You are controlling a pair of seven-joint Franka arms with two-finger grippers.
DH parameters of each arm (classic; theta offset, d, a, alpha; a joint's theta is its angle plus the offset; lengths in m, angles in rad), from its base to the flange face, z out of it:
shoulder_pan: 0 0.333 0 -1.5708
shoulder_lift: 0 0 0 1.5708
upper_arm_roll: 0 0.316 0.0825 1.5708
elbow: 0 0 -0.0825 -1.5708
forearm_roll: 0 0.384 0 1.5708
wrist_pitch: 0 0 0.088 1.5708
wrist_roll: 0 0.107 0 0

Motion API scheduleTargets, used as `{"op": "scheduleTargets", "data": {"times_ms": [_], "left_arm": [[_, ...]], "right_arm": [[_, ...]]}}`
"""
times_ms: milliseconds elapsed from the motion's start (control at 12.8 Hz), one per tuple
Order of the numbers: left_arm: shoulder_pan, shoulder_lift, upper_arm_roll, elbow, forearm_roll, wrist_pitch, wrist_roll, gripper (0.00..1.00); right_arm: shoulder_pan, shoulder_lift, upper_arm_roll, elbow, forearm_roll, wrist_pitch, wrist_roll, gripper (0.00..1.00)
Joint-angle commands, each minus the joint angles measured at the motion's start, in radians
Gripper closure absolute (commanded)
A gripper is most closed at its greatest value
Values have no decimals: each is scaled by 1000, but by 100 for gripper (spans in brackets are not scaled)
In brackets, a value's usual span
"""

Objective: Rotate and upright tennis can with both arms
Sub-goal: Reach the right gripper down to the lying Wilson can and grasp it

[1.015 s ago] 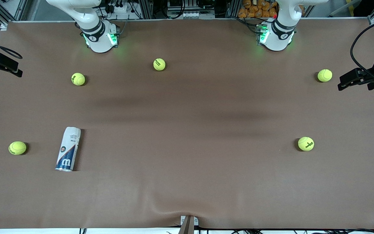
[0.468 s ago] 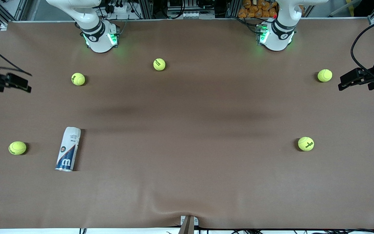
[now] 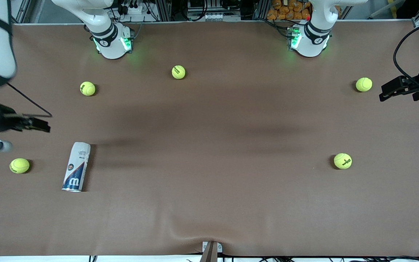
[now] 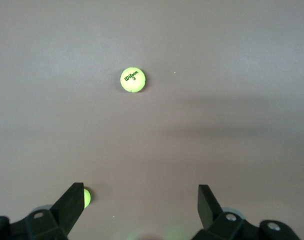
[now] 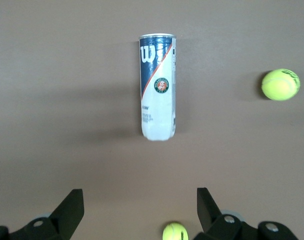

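Observation:
The tennis can [image 3: 76,166] lies on its side on the brown table [image 3: 209,203] toward the right arm's end, its white end farther from the front camera and its dark blue "W" end nearer. In the right wrist view the tennis can [image 5: 158,86] lies lengthwise, well ahead of the fingertips. My right gripper [image 3: 42,125] hangs open and empty over bare table short of the can's white end; its jaws [image 5: 139,202] stand wide apart. My left gripper [image 3: 386,92] waits open and empty over the left arm's end of the table, and in its own view [image 4: 139,197] one tennis ball shows just inside the left fingertip and another lies ahead between the fingers.
Several yellow-green tennis balls lie scattered: one [image 3: 19,165] beside the can at the table's end, one [image 3: 87,88] and one [image 3: 178,72] near the right arm's base, one [image 3: 363,84] beside the left gripper, one [image 3: 342,161] nearer the front camera. The cloth ripples at the front edge [image 3: 211,242].
The right arm has swung in over the table and carried its gripper toward the can's white end. The left gripper has barely moved. The can and balls lie as before.

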State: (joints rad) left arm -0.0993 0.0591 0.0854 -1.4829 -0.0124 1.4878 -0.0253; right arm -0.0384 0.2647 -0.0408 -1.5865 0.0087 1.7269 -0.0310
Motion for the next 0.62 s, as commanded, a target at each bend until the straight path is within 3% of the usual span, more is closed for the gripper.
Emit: {"op": "scheduleTargets", "data": {"times_ms": [0, 546], "left_arm": [[3, 11, 1, 23, -11, -4, 18, 0], [3, 11, 1, 21, -11, -4, 18, 0]], "right_arm": [[-18, 108, 18, 13, 11, 89, -3, 0], [-29, 355, 19, 29, 8, 359, -85, 0]]}}
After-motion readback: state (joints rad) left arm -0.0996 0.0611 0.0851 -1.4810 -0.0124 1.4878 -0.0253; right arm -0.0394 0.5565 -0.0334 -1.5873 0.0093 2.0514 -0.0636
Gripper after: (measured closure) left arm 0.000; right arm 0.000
